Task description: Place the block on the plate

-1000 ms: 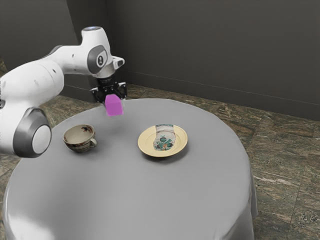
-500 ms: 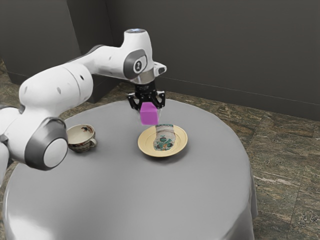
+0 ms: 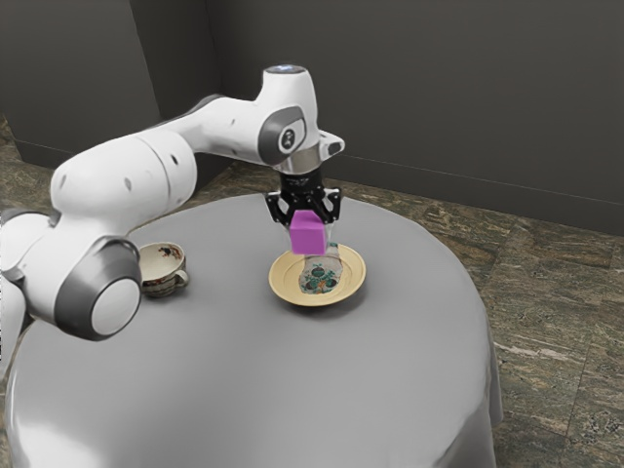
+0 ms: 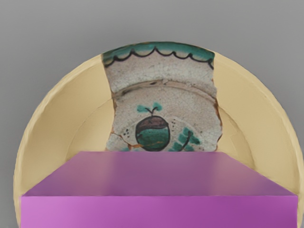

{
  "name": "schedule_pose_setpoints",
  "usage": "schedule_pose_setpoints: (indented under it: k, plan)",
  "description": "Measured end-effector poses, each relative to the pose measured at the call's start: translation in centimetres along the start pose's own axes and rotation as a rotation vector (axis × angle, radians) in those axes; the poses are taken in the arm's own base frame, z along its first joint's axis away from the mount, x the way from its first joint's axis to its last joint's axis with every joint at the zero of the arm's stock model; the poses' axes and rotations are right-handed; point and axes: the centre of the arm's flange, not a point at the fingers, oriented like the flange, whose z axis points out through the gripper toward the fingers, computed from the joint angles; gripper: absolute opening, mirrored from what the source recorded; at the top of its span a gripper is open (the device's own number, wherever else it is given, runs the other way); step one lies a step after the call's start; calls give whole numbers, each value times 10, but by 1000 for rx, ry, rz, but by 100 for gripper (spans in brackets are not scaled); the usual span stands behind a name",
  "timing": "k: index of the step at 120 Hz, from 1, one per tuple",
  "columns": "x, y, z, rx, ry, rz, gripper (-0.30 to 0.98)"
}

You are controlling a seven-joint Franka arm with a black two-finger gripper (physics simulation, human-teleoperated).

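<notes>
In the exterior view my gripper (image 3: pixel 308 232) points down, shut on the magenta block (image 3: pixel 309 235). It holds the block above the far part of the yellow plate (image 3: pixel 285 284), which has a patterned white and green piece across its middle. In the wrist view the block (image 4: pixel 159 211) looms large in front of the plate (image 4: pixel 50 137) and hides its nearer part. The block appears raised off the plate.
A patterned cup (image 3: pixel 162 270) stands on the round grey-covered table (image 3: pixel 292 390), toward the exterior view's left, partly behind the arm's elbow. A dark wall (image 3: pixel 448 97) rises beyond the table.
My hand has carried the block toward the exterior view's right, from beyond the cup side to above the plate, and somewhat lower. The plate and cup have stayed put.
</notes>
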Motion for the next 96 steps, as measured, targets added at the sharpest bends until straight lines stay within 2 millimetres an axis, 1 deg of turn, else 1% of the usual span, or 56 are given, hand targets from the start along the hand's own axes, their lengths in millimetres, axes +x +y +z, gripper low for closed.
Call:
schedule_pose_setpoints:
  k: [15, 60, 92, 96]
  plan:
    - [0, 1, 15, 7, -17, -3, 39]
    - [-3, 7, 40, 12, -46, -10, 39]
    - [-3, 6, 60, 18, -71, -21, 39]
    - [-3, 7, 61, 17, -73, -21, 43]
